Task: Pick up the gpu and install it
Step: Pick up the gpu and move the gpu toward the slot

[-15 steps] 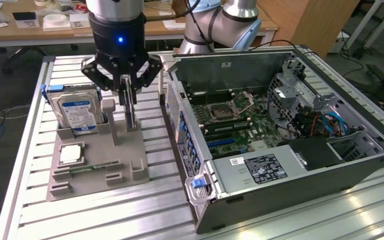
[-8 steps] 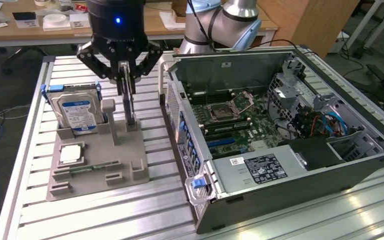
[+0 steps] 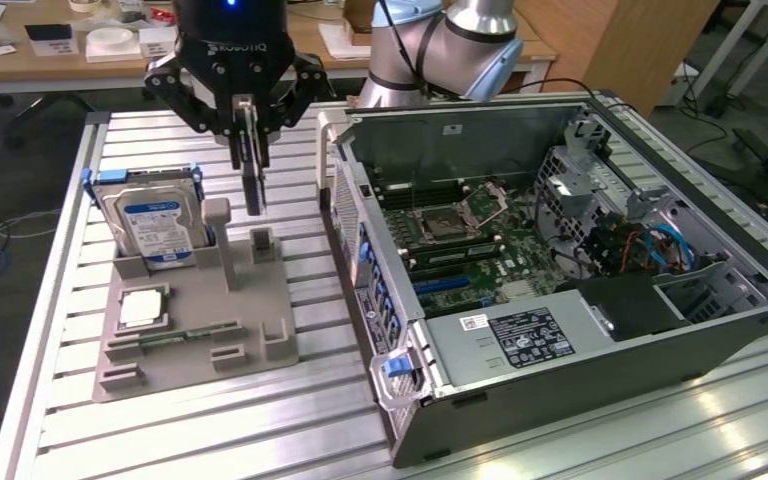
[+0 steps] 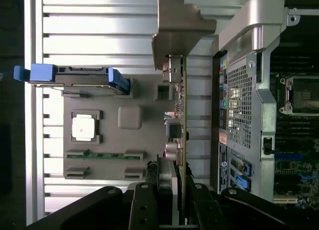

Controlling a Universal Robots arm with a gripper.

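Note:
The gpu [image 3: 253, 188] hangs edge-on with my gripper [image 3: 248, 150] shut on its upper edge. It is lifted above the grey holder block [image 3: 271, 345], over the block's right edge. In the wrist view the gpu [image 4: 179, 115] runs as a thin board with small components on one face, and its grey metal bracket [image 4: 178, 25] is at the far end. My gripper [image 4: 172, 187] clamps the near end. The open computer case [image 3: 724, 300] lies at the exterior view's right of the card, with blue expansion slots [image 3: 454, 284] on its motherboard.
On the holder block stand a silver hard drive [image 3: 157, 225] in blue rails, a processor chip [image 3: 141, 307] and a narrow green memory stick [image 3: 181, 335]. The case's rear wall [image 4: 239, 105] is close beside the card. A cluttered desk [image 3: 64, 45] sits behind.

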